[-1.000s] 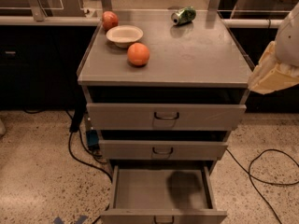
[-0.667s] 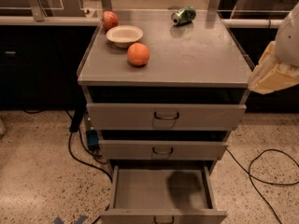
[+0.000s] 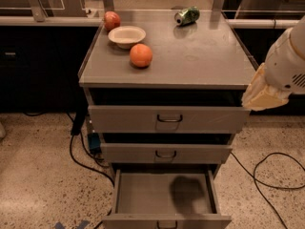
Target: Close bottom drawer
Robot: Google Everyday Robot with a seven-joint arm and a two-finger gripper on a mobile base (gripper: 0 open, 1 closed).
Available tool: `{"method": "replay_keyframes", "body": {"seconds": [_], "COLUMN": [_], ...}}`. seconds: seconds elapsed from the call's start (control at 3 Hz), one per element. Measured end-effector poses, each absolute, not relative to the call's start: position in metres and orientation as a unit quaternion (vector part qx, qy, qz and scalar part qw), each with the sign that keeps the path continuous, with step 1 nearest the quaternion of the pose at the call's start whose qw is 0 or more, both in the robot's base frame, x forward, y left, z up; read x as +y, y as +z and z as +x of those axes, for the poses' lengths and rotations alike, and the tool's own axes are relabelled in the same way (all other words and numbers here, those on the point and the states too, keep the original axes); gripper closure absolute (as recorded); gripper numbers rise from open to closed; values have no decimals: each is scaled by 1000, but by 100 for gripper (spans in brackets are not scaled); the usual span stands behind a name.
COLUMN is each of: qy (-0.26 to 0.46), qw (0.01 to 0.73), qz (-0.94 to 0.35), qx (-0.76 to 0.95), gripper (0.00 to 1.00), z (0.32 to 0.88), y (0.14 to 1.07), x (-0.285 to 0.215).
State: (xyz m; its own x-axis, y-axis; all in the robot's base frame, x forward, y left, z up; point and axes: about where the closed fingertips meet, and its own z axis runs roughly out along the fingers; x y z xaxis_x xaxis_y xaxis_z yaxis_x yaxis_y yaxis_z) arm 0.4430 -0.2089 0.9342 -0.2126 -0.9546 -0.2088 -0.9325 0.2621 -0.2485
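Observation:
The bottom drawer (image 3: 143, 197) of the grey cabinet is pulled far out toward me. It is an empty shallow tray with a dark shadow on its floor. Its flat front (image 3: 200, 221) with a small dark loop handle (image 3: 167, 224) sits at the lower edge of the view. The middle drawer (image 3: 165, 153) and top drawer (image 3: 167, 119) above it stick out only a little. My gripper, with beige fingers below a white wrist, shows at the right edge, beside the cabinet top.
On the cabinet top (image 3: 190, 56) are an orange (image 3: 141, 55), a white bowl (image 3: 127, 35), a reddish apple (image 3: 111, 19) and a green can (image 3: 187, 15) on its side. Black cables (image 3: 269, 175) lie on the speckled floor at right and left (image 3: 78, 151).

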Motion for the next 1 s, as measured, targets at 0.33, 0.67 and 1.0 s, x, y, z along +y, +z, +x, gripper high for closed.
{"method": "replay_keyframes", "body": {"seconds": [0.33,0.67,1.0], "qy": [-29,-16,-17], "qw": [169,162,162], "qz": [-608,-619,-620], "qx": [776,768,768], "gripper": [100,100,100], "z": [441,415,415], "y": [905,840,840], "x": [-207,-208,-208]}}
